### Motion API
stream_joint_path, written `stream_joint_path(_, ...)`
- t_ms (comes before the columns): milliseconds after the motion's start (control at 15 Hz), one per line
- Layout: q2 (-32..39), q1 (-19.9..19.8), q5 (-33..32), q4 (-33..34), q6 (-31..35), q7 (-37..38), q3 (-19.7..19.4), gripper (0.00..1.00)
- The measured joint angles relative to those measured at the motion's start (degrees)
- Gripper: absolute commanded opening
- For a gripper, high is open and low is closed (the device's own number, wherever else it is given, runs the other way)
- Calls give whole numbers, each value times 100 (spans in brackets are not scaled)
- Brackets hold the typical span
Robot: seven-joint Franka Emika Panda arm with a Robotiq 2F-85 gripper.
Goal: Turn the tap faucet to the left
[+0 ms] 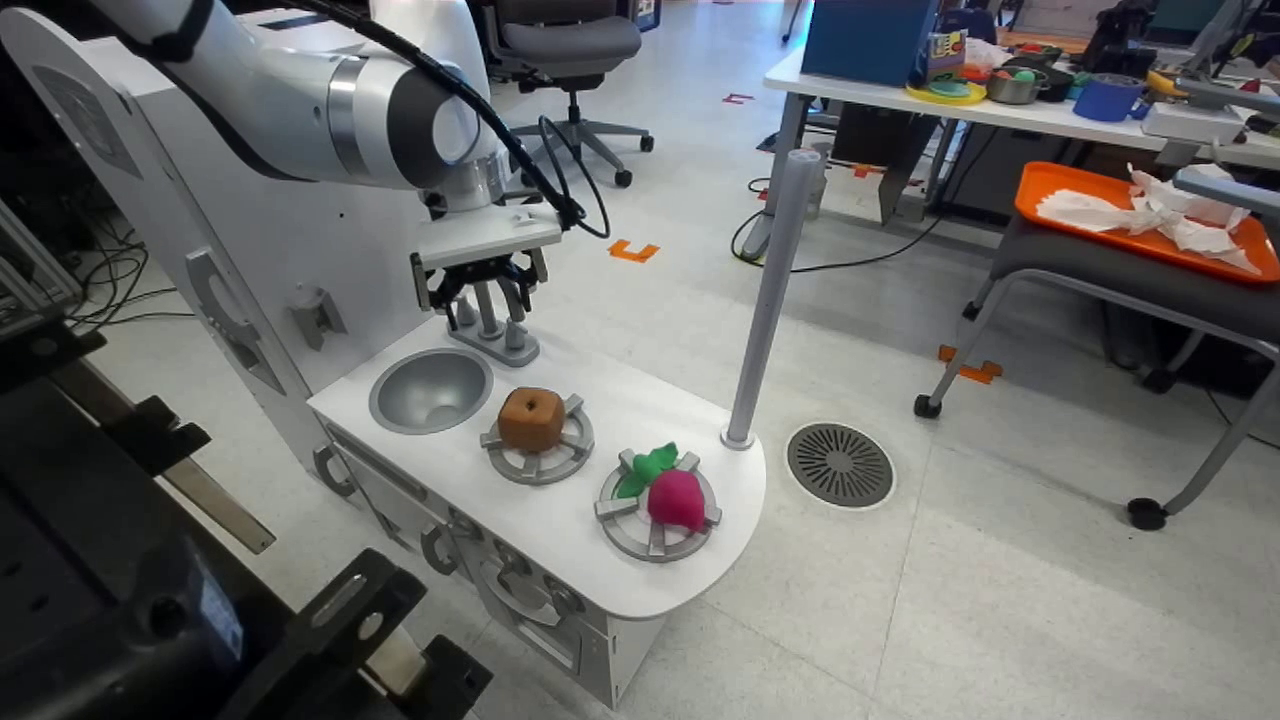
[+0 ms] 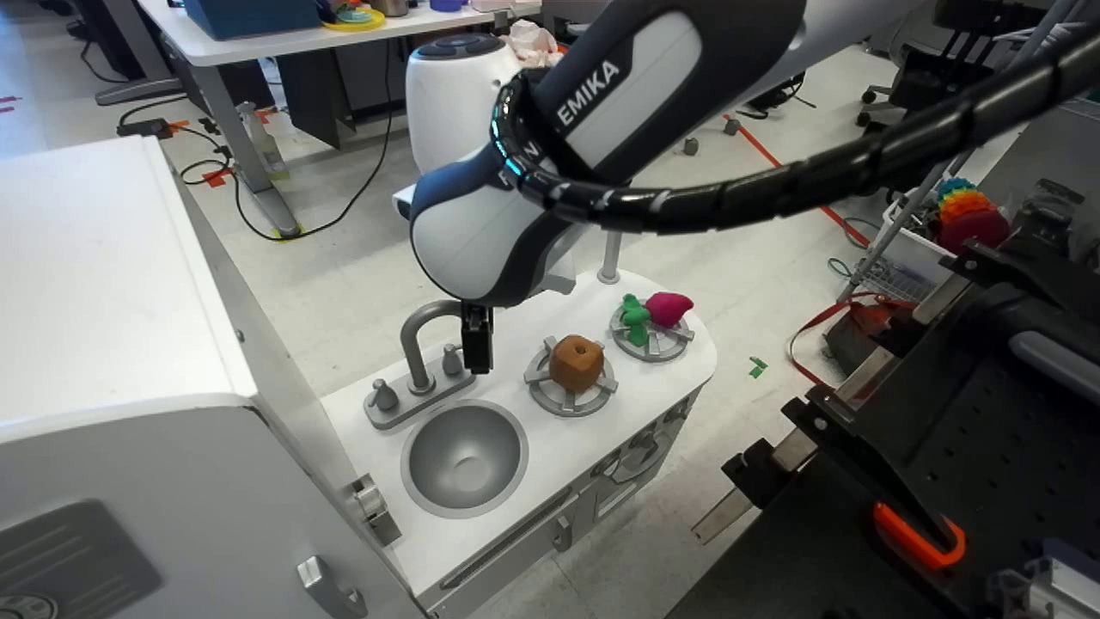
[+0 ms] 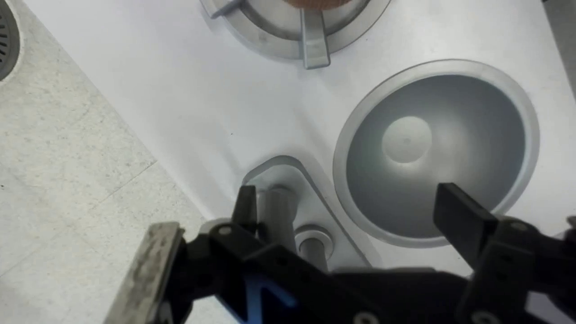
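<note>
— Your gripper [image 3: 347,200] sat nearest the wrist camera, its fingers [image 3: 456,211] spread wide, nothing pinched that showed.

— And your tap faucet [image 2: 416,361]?

— On the far side of the sink [image 2: 468,447] in an exterior view, spout [image 2: 434,309] running right, its end hidden behind your gripper. Wrist view: grey tube [image 3: 281,211], probably that spout end, just right of the finger on the left. Touching? Couldn't tell.

— Why'd you hold them so wide?

— To straddle the spout, by the look of it. One finger could shove it round, no pinch needed. Turn likely wasn't done: the visible part didn't reach over the sink.

— Anything in your way?

— Handle [image 2: 453,359], near your fingers. Pushing low might have snagged it.

— Brown toy [image 1: 531,419], pink-and-green toy [image 1: 676,500]?

— Each parked on its own burner [image 1: 614,509], well apart from your fingers, probably just props. Your next move called for a slow, level push left, fingers dipped only as deep as the spout needed.
</note>
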Motion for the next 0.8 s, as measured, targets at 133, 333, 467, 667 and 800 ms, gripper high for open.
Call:
stream_joint_path(133,-9,-19,4,1,-280,-147,81,100)
stream_joint_path(333,-27,-125,9,1,-596,-493,272,100)
stream_joint_path(467,-27,-210,14,1,-702,-686,379,100)
stream_joint_path(667,-28,-322,70,1,-895,-921,532,100)
stream_joint_path(800,-29,-387,130,5,-1143,-1082,663,100)
